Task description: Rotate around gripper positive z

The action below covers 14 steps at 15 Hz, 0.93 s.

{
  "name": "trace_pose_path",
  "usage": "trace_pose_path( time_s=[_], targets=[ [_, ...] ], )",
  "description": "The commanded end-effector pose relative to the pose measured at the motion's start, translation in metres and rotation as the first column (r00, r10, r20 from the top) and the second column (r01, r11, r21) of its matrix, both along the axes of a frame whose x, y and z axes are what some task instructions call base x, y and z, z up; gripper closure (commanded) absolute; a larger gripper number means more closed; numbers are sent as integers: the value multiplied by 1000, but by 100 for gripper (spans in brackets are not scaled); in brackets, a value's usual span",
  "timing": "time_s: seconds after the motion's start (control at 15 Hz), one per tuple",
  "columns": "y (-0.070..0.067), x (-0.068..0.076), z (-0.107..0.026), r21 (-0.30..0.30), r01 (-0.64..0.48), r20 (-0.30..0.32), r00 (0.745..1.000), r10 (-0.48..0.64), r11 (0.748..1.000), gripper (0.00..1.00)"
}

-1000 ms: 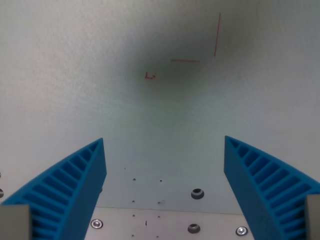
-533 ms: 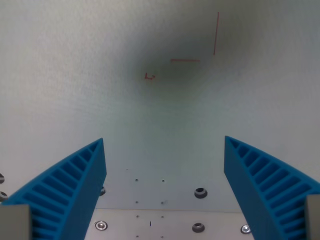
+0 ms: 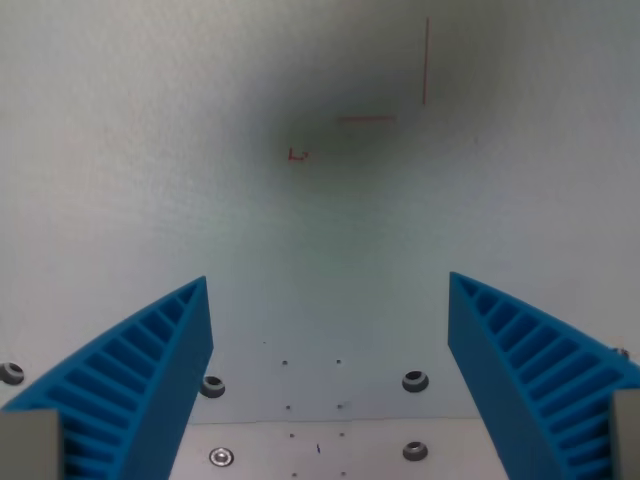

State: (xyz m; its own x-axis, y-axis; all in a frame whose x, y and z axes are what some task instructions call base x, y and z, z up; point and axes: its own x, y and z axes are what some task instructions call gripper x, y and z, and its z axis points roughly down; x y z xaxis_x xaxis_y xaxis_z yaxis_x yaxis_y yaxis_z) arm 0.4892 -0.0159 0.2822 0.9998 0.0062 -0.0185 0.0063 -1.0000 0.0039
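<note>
The gripper (image 3: 329,300) hung released, its blue fingers (image 3: 140,370) wide apart over a pale table (image 3: 150,150) bearing red marks (image 3: 366,118).

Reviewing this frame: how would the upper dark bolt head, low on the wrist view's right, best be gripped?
Only by its round rim. The bolt head looks low, nearly flush with the white surface, so come straight down over it with the open gripper straddling it. Being round, it favours no side. The hold would likely be poor.
</note>
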Motion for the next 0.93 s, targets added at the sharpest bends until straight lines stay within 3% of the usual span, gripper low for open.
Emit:
trace_pose_path(
  time_s=[0.07, 0.93],
  targets=[
    [0, 0, 2, -2, 131, 5, 991, -131, 991, 0],
    [0, 0, 2, -4, 279, 6, 960, -279, 960, 0]
  ],
)
